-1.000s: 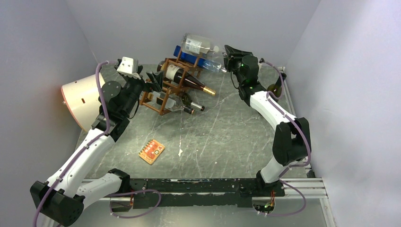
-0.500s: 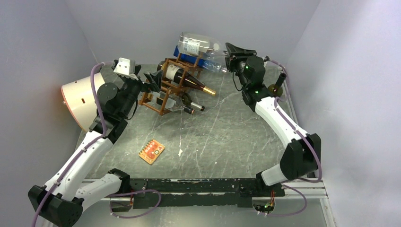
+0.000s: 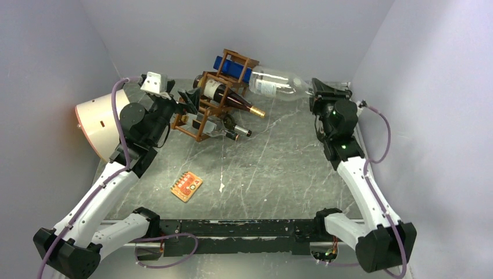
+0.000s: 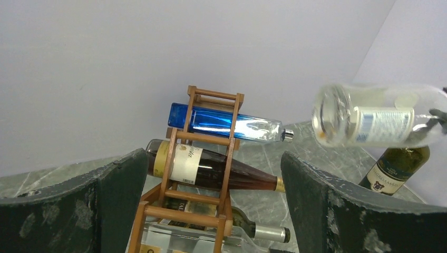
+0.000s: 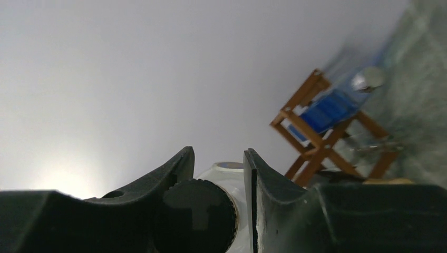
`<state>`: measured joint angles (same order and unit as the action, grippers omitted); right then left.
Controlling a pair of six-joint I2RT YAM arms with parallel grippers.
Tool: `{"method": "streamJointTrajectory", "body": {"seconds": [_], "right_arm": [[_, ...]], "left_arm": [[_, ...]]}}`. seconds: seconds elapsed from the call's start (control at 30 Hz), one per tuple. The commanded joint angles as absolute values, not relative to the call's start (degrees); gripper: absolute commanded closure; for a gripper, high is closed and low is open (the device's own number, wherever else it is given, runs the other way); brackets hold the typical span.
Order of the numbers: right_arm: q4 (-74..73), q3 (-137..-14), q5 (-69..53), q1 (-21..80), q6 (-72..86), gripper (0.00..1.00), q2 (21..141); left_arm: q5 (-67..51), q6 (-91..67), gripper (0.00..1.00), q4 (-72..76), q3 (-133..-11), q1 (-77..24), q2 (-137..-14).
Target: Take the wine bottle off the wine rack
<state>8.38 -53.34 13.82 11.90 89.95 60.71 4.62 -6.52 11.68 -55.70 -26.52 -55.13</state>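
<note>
A grey-green marbled tabletop [image 3: 279, 168] sits between plain, pale lavender walls. At its back left stands the reddish-brown wooden wine rack of thin bars [image 4: 203, 137]. The rack holds a blue glass bottle [image 4: 211, 120] in its top cell and a dark bottle with a cream label and gold cap [image 4: 211, 171] below that. A cream cylindrical drum [image 3: 99, 122] lies on its side at the far left. A small orange card [image 3: 186, 185] lies flat towards the front.

The rack's lowest bottle is cut off by the left wrist view's edge. A dark green bottle [image 4: 392, 168] stands behind the airborne one. The right wrist view blurs the rack.

The right arm reaches up along the right side. The right gripper [image 3: 317, 89] pinches the black-capped neck of the clear glass wine bottle with a white label [image 3: 273, 84]. It holds the bottle roughly level in the air, to the right of the rack and free of it, base towards the rack.

The left arm reaches to the rack's left end. The left gripper [image 3: 189, 99] has its fingers spread wide, with the rack framed between them. They do not touch the wood.
</note>
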Motion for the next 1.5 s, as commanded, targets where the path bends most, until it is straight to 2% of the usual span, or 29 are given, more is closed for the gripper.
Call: {"method": "streamJointTrajectory", "body": {"seconds": [0.0, 0.33, 0.6, 0.8, 1.0, 1.17, 1.47], "right_arm": [[13.0, -52.3, 11.4, 8.8, 94.4, 1.0, 52.7], [-2.9, -49.7, 8.1, 6.3, 80.1, 1.0, 46.1], [-8.9, -47.9, 10.0, 6.3, 57.4, 1.0, 44.1], [-7.3, -44.7, 13.8, 6.3, 38.8, 1.0, 41.1], [-4.8, -44.6, 14.2, 6.3, 25.1, 1.0, 40.3], [-2.7, -45.0, 19.2, 6.3, 14.4, 1.0, 38.6], [1.2, -46.3, 26.9, 6.3, 5.4, 1.0, 39.7]], "left_arm": [[4.8, -5.8, 0.01, 12.5, -56.9, -27.3, -55.7], [5.5, -5.1, 0.01, 12.0, -57.2, -28.4, -57.1], [6.5, -4.1, 0.01, 11.6, -57.3, -29.1, -58.0], [6.2, -4.0, 0.01, 11.4, -57.6, -29.2, -58.8], [6.1, -4.1, 0.01, 11.3, -57.7, -29.2, -59.5], [5.8, -4.3, 0.01, 11.3, -57.6, -29.3, -59.8], [5.9, -4.1, 0.01, 11.4, -57.6, -29.6, -59.6]]}}
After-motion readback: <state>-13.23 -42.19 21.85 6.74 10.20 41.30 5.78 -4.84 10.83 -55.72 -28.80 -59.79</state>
